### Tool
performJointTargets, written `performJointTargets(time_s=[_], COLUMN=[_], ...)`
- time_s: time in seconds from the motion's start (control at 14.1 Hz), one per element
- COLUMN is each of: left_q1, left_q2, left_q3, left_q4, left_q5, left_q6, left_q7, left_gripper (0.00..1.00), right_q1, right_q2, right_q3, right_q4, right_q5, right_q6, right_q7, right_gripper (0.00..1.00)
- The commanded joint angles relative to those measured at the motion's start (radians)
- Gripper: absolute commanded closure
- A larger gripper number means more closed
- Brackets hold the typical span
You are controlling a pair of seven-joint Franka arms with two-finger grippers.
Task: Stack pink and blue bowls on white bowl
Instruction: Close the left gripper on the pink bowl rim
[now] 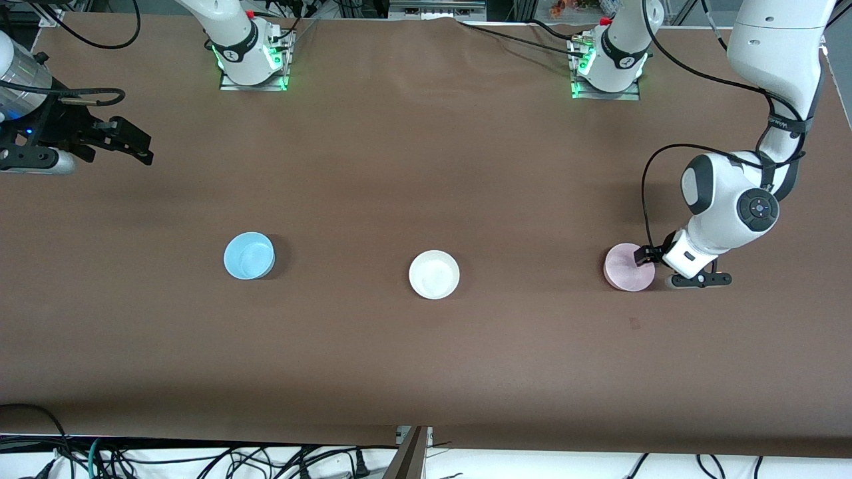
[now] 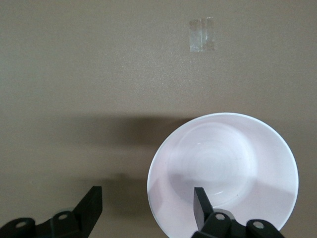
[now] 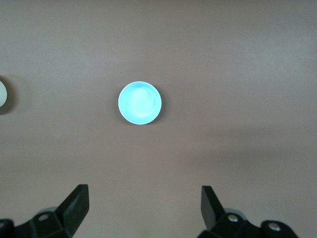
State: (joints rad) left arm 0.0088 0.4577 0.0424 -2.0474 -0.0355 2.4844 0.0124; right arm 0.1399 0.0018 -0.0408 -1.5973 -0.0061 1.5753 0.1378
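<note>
pink bowl (image 1: pixel 626 267): upright on the table toward the left arm's end, in a row with the other two bowls; its rim toward the left arm's end lies between the left gripper's fingers.
left gripper (image 1: pixel 655 261): low at the pink bowl's rim, spread apart and not clamped; in the left wrist view one finger (image 2: pixel 202 204) is inside the bowl (image 2: pixel 223 168) and the other finger (image 2: pixel 91 206) is outside it over bare table, so the rim sits in the gap with neither finger seen pressing it.
left arm (image 1: pixel 739 199): comes from its base at the table's farther edge, bends down at the left arm's end and reaches to the pink bowl.
tape patch (image 2: pixel 202 34): a small clear piece stuck flat on the table, apart from the pink bowl.
white bowl (image 1: pixel 434 274): upright about midway along the table, between the pink and blue bowls and well apart from both; nothing in it.
blue bowl (image 1: pixel 249 255): upright toward the right arm's end, slightly farther from the front camera than the white bowl; the right wrist view looks down on it (image 3: pixel 139 102) from high up.
right gripper (image 1: pixel 130 141): held up over the table toward the right arm's end, fingers spread wide, holding nothing; well apart from the blue bowl, waiting.
table (image 1: pixel 426 166): brown surface.
</note>
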Motion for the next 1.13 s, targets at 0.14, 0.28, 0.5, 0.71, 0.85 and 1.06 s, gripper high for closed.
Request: performJointTargets(time_s=[0.14,0.28,0.5,0.71,0.85,1.06], left_q1=[-0.001,-0.003,-0.003,-0.003,-0.003,-0.003], left_q2=[0.002,0.002,0.002,0.001,0.001,-0.002], left_q3=[-0.003,-0.003,-0.003,-0.003,-0.003,-0.004], left_q4=[-0.011,-0.01,-0.005,-0.004,-0.005,-0.004], left_q5=[0.023,0.023,0.023,0.023,0.023,0.023], left_q6=[0.021,0.021,0.021,0.021,0.021,0.019], left_q7=[0.008,0.008,0.008,0.009,0.009,0.009], left_gripper=[0.33,0.41,0.56,0.62,0.65,0.7], right_q1=[0.0,0.0,0.0,0.0,0.0,0.0], right_q2=[0.003,0.003,0.003,0.003,0.003,0.003], right_q3=[0.001,0.001,0.001,0.001,0.001,0.001], right_q4=[0.019,0.019,0.019,0.019,0.019,0.019], right_q5=[-0.006,-0.006,-0.006,-0.006,-0.006,-0.006], right_q6=[-0.015,-0.015,-0.015,-0.015,-0.015,-0.015], right_q7=[-0.001,-0.001,-0.001,-0.001,-0.001,-0.001], right_gripper=[0.0,0.0,0.0,0.0,0.0,0.0])
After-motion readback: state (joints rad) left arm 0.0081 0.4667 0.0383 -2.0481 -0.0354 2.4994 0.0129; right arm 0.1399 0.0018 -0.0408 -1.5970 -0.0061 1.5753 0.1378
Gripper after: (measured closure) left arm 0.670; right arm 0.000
